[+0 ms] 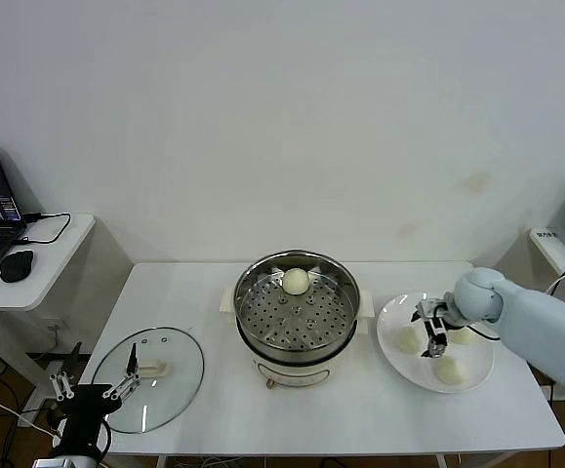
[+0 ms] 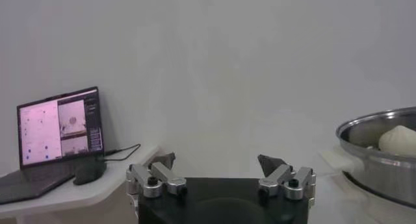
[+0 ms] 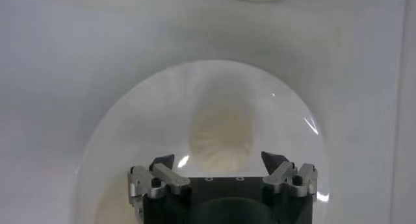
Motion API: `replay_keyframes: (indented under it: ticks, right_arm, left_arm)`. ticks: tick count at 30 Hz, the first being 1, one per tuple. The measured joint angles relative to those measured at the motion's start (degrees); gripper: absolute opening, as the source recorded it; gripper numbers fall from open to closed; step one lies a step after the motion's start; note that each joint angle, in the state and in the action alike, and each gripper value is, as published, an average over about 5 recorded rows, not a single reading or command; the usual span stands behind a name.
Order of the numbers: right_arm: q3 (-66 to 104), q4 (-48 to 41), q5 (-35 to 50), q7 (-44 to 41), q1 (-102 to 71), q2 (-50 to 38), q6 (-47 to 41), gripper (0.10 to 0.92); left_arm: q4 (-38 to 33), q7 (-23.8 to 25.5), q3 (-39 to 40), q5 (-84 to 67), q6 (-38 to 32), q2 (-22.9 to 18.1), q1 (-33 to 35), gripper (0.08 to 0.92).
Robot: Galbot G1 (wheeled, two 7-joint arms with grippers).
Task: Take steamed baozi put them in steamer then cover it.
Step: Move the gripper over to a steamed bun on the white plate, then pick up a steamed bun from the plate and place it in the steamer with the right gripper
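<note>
the right gripper (image 1: 435, 330) hangs with jaws spread wide, a steamed baozi (image 3: 220, 137) on the white plate (image 1: 391, 344) just beyond them, one bun (image 1: 296, 281) already in the steamer (image 1: 297, 310), left gripper (image 1: 95, 386) parked released beside the cover (image 1: 170, 363).

The head camera looked down from above the table (image 1: 360, 409), taking in the steamer (image 1: 297, 317) at centre, the plate (image 1: 391, 356) to its right and the cover (image 1: 170, 375) at the left front. The left wrist camera sat well above the table and faced level across the room past its gripper (image 2: 218, 165) toward a laptop (image 2: 58, 126); it shared the steamer (image 2: 377, 154) with the head view. The right wrist camera hung close over the plate (image 3: 130, 128), pointing down at what seemed a baozi (image 3: 220, 136).
</note>
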Motion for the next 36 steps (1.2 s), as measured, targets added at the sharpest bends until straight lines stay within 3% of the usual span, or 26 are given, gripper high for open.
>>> replay_keyframes:
  ticks: [12, 23, 36]
  right_arm:
    - [1.21, -2.65, -0.8, -0.84, -0.59, 2.11, -0.41, 0.632]
    - [0.97, -1.65, 0.13, -2.04, 0.56, 1.21, -1.03, 0.603]
    - [-6.76, 7.56, 8.59, -3.86, 16.49, -5.44, -3.84, 0.615]
  left_arm:
    - [0.21, -0.05, 0.07, -0.08, -0.06, -0.22, -0.18, 0.823]
    - [-0.4, -0.1, 0.23, -0.05, -0.06, -0.29, -0.02, 0.823]
    - [-0.41, -0.04, 1.07, 0.0, 0.16, 0.3, -0.92, 0.823]
